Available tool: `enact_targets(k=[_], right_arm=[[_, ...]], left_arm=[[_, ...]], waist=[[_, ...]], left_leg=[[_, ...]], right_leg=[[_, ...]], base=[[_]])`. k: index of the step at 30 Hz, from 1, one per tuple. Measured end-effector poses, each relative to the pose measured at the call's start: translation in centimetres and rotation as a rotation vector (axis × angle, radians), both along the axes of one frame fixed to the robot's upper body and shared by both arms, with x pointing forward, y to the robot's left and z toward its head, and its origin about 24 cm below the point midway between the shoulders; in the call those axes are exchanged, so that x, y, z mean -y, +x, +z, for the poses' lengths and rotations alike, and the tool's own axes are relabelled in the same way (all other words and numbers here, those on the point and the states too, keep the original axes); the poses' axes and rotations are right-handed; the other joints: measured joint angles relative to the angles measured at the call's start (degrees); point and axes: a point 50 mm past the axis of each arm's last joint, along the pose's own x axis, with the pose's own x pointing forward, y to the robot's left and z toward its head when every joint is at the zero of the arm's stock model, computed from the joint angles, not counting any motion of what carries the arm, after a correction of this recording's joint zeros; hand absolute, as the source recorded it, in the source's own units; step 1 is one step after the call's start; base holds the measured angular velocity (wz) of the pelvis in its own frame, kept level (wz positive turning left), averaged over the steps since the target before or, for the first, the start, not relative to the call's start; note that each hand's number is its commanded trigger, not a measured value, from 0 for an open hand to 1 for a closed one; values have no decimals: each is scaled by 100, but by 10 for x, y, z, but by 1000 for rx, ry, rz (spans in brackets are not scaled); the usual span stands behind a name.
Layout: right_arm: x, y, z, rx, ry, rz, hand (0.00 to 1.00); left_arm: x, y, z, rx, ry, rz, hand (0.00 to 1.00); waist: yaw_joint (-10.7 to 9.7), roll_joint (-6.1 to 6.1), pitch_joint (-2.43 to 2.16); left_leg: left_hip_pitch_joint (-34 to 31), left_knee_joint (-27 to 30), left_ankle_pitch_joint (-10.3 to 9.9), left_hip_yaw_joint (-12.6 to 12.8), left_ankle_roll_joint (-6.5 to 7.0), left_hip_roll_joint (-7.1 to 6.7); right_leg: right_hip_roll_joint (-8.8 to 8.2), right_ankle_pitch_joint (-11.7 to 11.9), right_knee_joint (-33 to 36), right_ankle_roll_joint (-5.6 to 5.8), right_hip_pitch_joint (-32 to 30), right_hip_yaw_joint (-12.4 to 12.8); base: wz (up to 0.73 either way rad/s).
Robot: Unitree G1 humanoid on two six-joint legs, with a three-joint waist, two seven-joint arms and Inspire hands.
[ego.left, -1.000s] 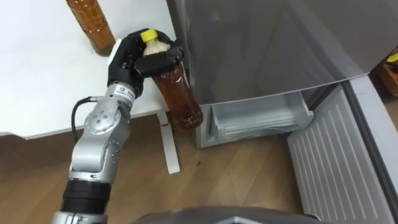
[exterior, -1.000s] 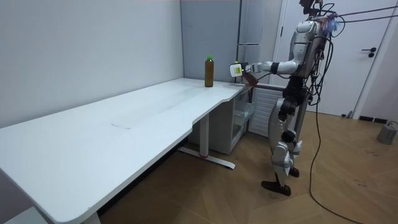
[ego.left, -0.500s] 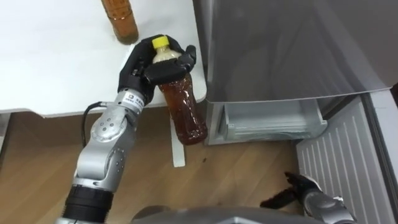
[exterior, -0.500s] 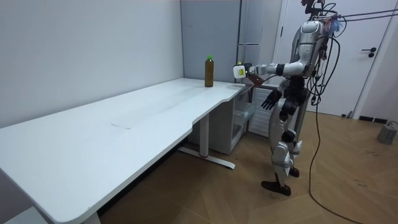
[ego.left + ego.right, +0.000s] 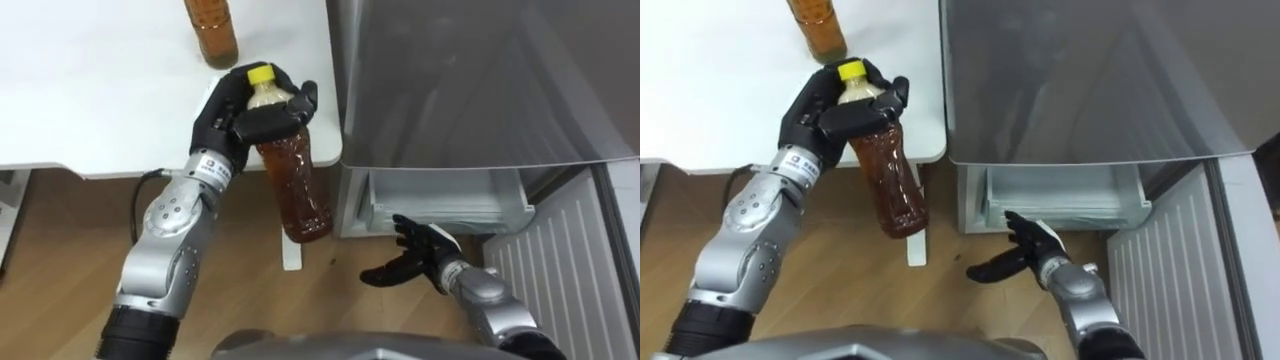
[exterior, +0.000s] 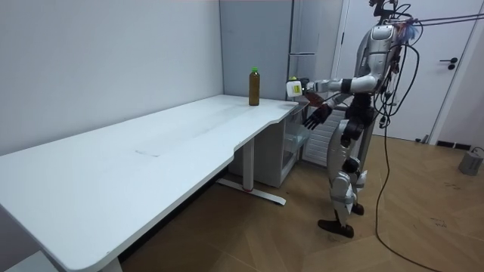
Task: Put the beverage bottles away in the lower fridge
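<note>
The robot stands at the end of a white tabletop, beside a grey fridge. Its left hand is wrapped round the neck of a yellow-capped bottle of brown drink. The fingers curl across the bottle just under the cap. The bottle's body hangs below the hand, slightly tilted, past the tabletop's corner and over the wooden floor.

A second bottle of brown drink stands upright on the tabletop just beyond the left hand, apart from it. In the room view it has a green cap.

The right hand is held low, well below and to the right of the left hand. Its fingers are spread wide and it holds nothing.

Just beyond its fingertips is the lower fridge compartment, whose clear drawer shows under the upper door. A ribbed grey panel lies to the right of that hand.

In the room view the left hand holds the bottle out at tabletop height, close to the fridge. The right hand is reached forward below it.
</note>
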Motion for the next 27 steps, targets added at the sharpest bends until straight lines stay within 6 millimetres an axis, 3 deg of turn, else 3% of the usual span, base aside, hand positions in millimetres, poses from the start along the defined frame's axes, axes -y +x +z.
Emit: enact_targets(k=[7, 17, 20, 24, 27], right_arm=[[-17, 15, 21, 86, 105, 150, 0], [-30, 16, 29, 83, 203, 290, 0], [-33, 17, 32, 87, 227, 321, 0], [-43, 11, 31, 56, 263, 398, 0], [-48, 8, 30, 36, 291, 445, 0]], left_arm=[[-3, -7, 0, 4, 18, -46, 100], [-2, -7, 10, 67, 106, -75, 100], [-2, -7, 10, 69, 112, -88, 100], [-2, -7, 11, 79, 112, -90, 100], [1, -7, 11, 81, 112, -100, 100]], waist=[[35, 7, 0], [19, 111, 19], [27, 85, 27], [46, -19, 80], [72, -62, 67]], left_leg=[[-252, 159, -3, -106, 1, 8], [-263, 152, -1, -211, -2, -4], [-262, 146, -1, -227, -1, -12], [-304, 156, -1, -266, -1, -17], [-370, 193, -2, -278, 0, -23]], right_leg=[[21, 8, 3, -13, -141, -25], [27, 8, 3, -13, -109, -144], [22, 8, 3, -13, -103, -162], [20, 8, 8, -13, -119, -211], [15, 9, 10, -13, -158, -224]], base=[[8], [4], [1], [5], [3]])
